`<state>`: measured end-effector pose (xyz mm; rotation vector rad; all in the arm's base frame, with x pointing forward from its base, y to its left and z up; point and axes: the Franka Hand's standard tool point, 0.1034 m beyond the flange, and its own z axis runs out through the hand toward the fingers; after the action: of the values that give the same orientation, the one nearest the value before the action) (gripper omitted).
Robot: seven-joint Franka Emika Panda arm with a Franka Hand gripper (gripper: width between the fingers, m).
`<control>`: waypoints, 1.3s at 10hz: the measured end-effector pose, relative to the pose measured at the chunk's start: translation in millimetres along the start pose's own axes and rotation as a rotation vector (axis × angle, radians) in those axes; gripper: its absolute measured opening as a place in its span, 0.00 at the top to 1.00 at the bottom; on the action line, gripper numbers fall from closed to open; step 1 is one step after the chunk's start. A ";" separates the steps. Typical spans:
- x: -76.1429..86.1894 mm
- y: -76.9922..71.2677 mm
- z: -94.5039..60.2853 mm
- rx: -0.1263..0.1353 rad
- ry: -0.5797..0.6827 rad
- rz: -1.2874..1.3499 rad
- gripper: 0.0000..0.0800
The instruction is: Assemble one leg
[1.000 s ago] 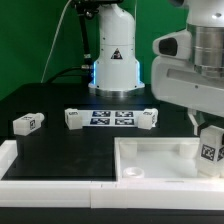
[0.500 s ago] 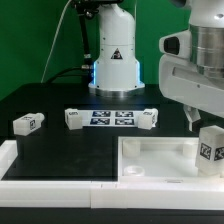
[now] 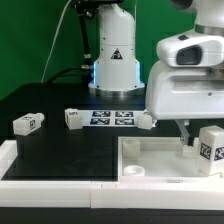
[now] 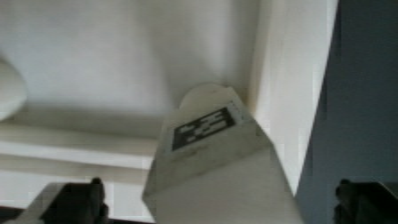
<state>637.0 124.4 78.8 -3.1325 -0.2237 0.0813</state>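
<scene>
Wrist view is showing the pincer standing wide open, its two dark fingertips sitting one on each side of the leg with a gap showing on both sides, so it is gripping nothing. The leg is lying directly between the fingers and reaching away from the wrist toward the large white tray-like piece beneath the pincer. Its long axis is running roughly along the pincer's approach line, which reads as upright in the exterior view, and its far end is pointing down at the tray piece. Whether that end is sitting in a corner hole I cannot tell. One tagged face is looking out through the open side between the fingers, not at either pad. I am judging the leg to be light, rigid plastic with smooth and rather slippery faces, unlikely to deform or break. The two flanks facing the pads are looking like the best hold, taken near mid-length and squarely.
</scene>
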 end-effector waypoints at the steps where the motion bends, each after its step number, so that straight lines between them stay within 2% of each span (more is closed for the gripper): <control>1: 0.4 -0.9 -1.8 -0.006 0.004 -0.085 0.19; 3: 0.3 1.6 -1.3 -0.005 0.002 -0.325 0.19; 4: 0.3 1.1 -1.2 -0.004 0.002 -0.289 0.19; 5: 0.3 1.5 -1.1 -0.004 0.002 -0.289 0.30; 6: 0.2 1.6 -1.0 -0.004 0.002 -0.288 0.30; 7: 0.2 1.3 -0.9 -0.003 0.002 -0.269 0.58; 8: 0.1 1.2 -0.7 -0.003 0.002 -0.222 0.64; 9: 0.1 1.5 -0.6 -0.004 0.002 -0.226 0.64; 13: 0.7 5.3 0.8 0.046 0.005 0.501 0.64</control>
<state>638.5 119.3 78.0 -3.0574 0.5558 0.0760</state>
